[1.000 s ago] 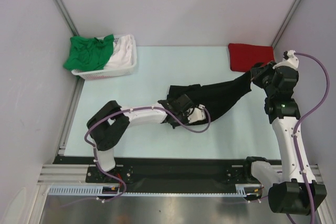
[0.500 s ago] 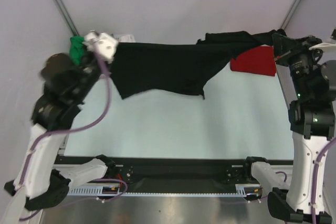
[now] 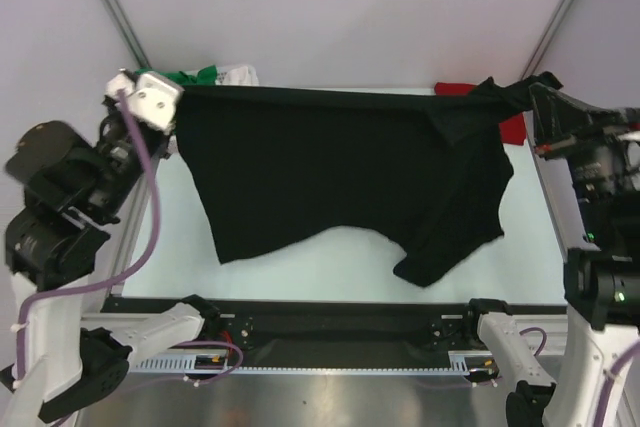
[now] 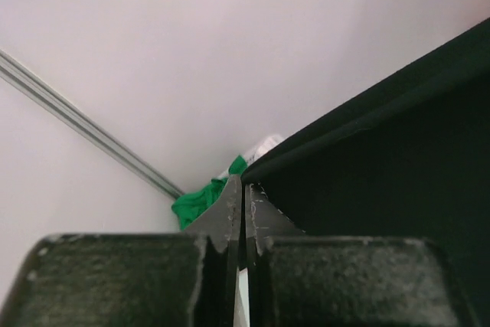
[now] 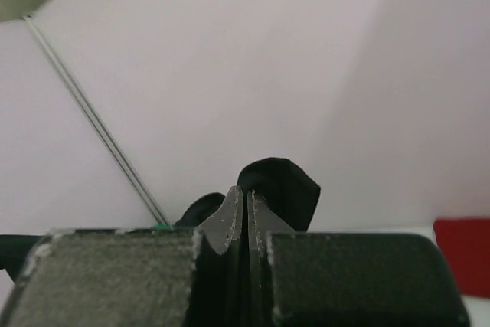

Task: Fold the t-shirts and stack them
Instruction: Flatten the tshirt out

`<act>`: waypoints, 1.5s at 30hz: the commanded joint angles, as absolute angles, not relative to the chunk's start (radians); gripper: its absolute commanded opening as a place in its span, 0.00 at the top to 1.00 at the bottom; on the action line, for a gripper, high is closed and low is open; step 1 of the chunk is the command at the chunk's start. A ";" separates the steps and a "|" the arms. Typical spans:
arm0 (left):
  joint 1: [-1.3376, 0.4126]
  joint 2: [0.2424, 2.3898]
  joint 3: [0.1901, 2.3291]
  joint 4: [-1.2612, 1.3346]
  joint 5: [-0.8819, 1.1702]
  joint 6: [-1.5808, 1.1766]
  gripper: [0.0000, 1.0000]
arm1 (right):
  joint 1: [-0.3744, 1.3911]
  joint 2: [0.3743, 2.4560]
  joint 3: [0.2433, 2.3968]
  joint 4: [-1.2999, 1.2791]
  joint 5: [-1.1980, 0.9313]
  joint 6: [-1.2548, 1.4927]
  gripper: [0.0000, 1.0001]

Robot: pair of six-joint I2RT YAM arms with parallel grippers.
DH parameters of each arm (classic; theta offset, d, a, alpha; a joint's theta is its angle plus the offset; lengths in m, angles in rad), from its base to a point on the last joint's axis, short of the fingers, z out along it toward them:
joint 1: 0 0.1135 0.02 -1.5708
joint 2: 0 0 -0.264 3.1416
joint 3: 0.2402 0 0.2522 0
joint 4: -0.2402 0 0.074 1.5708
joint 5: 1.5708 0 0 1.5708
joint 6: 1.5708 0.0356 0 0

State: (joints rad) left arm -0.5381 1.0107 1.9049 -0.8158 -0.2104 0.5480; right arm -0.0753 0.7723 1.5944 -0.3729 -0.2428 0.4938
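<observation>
The black t-shirt (image 3: pixel 340 177) hangs spread in the air above the table, stretched between both arms. My left gripper (image 3: pixel 180 92) is shut on its left top corner, seen as black cloth (image 4: pixel 383 158) in the left wrist view. My right gripper (image 3: pixel 530 92) is shut on its right top corner, where a black fold (image 5: pixel 279 189) sticks out past the fingertips. The red t-shirt (image 3: pixel 512 127) lies folded at the back right, mostly hidden behind the black one; it also shows in the right wrist view (image 5: pixel 463 254). The green t-shirt (image 3: pixel 195 75) and white t-shirt (image 3: pixel 235 74) peek out at the back left.
The white basket holding the green and white shirts is hidden behind the left gripper and the black shirt. The pale green table top (image 3: pixel 340 267) shows below the hanging shirt. Walls and metal corner posts (image 3: pixel 110 7) close the cell.
Both arms have lifted and pulled apart. The black shirt went from lying on the table to hanging stretched wide and flat between the grippers, now covering most of the red shirt.
</observation>
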 commanded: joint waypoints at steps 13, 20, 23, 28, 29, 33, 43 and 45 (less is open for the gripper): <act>-0.229 1.583 2.192 -0.624 -0.179 0.479 1.00 | -0.086 1.449 1.817 -0.094 -0.150 0.618 1.00; -0.219 1.646 2.320 -0.627 -0.120 0.462 1.00 | -0.086 1.497 1.971 -0.150 -0.140 0.589 1.00; -0.219 1.565 2.114 -0.578 -0.062 0.483 1.00 | -0.086 1.405 1.802 -0.115 -0.140 0.569 1.00; -0.221 1.408 1.694 -0.451 -0.008 0.548 1.00 | -0.084 1.142 1.283 -0.068 -0.104 0.595 1.00; -0.221 1.384 1.554 -0.433 0.018 0.560 1.00 | -0.083 1.103 1.203 -0.060 -0.101 0.613 1.00; -0.222 1.299 1.242 -0.359 0.090 0.655 1.00 | -0.035 0.921 0.808 -0.034 -0.071 0.709 1.00; -0.225 1.336 0.799 -0.253 0.118 0.762 1.00 | 0.120 0.828 0.377 -0.165 0.009 0.828 0.92; -0.227 1.330 0.749 -0.252 0.120 0.784 1.00 | 0.152 0.808 0.350 -0.195 0.009 0.860 0.70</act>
State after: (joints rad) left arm -0.2367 1.3441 0.7868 -0.3332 0.0971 0.7181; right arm 0.1249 0.8497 0.3626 -0.1772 -0.0280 0.8013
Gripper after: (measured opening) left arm 0.010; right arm 0.259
